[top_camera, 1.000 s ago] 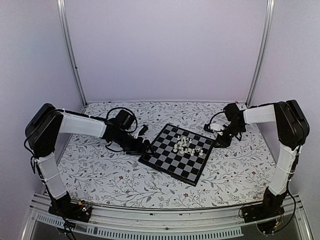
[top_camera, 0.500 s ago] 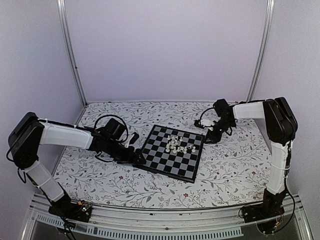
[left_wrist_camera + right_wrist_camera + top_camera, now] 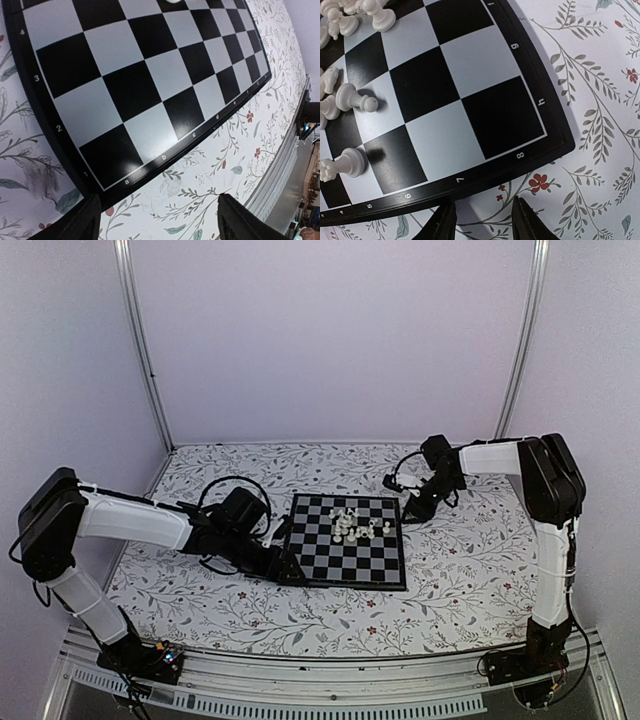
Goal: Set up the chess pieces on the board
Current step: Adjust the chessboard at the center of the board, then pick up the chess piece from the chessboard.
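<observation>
From above, the flat square board (image 3: pixel 330 562) of black and pale checks lies in the middle of the table with the flower-pattern cloth (image 3: pixel 470 560). The tiny white chess pieces (image 3: pixel 355 527) sit in a messy bunch near the far side of the board. The left gripper (image 3: pixel 288 570) is down at the board's near left corner. The right gripper (image 3: pixel 410 510) is at the far right corner.

In the left wrist view, the two black fingers (image 3: pixel 75 225) stand wide apart with nothing in them. The board's corner (image 3: pixel 140 75) is just in front.

In the right wrist view, the fingers (image 3: pixel 442 225) stand closer together and hold nothing. The board's edge (image 3: pixel 470 110) is just ahead. Some white chess pieces (image 3: pixel 352 97) lie on their sides.
</observation>
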### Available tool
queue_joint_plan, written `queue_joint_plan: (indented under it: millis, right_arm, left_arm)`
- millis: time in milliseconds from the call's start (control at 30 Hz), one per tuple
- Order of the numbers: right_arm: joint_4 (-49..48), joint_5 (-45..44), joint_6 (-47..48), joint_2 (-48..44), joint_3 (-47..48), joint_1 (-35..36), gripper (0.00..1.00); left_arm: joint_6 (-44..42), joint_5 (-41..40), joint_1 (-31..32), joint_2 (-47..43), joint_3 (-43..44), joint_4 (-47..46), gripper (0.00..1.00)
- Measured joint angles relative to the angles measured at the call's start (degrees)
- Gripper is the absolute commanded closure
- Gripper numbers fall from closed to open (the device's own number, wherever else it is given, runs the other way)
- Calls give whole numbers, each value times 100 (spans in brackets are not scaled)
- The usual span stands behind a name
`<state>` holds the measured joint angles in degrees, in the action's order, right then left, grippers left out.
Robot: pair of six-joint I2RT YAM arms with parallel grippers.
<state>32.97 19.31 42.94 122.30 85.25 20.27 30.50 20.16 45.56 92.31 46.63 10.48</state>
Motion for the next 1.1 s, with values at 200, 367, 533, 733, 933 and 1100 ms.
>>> queue_joint_plan:
  millis: [200, 367, 533, 733, 933, 1100]
  right_arm:
    - [-11, -20, -92, 37, 52, 35, 55]
    - [-85, -81, -192, -326, -407, 20, 40]
    - [-33, -94, -378, -1259, -994, -42, 35]
    - [-85, 210, -793, -2472, -1416, -96, 35]
    - [-308, 741, -1014, -3239, -1993, -275, 34]
    - [-697, 535, -935, -3488, -2391, -310, 34]
  left_arm:
    - [-2, -280, 195, -190, 13, 334, 19]
    - [-273, -1019, 229, -743, 378, 1027, 23]
    - [-909, -1816, 243, -994, 1025, 1073, 32]
    - [-1674, -2282, 245, -20, 2199, 1062, 40]
    - [-2083, -2286, 245, 1250, 3250, 1104, 40]
    - [-2243, -2087, 245, 1784, 3329, 1082, 37]
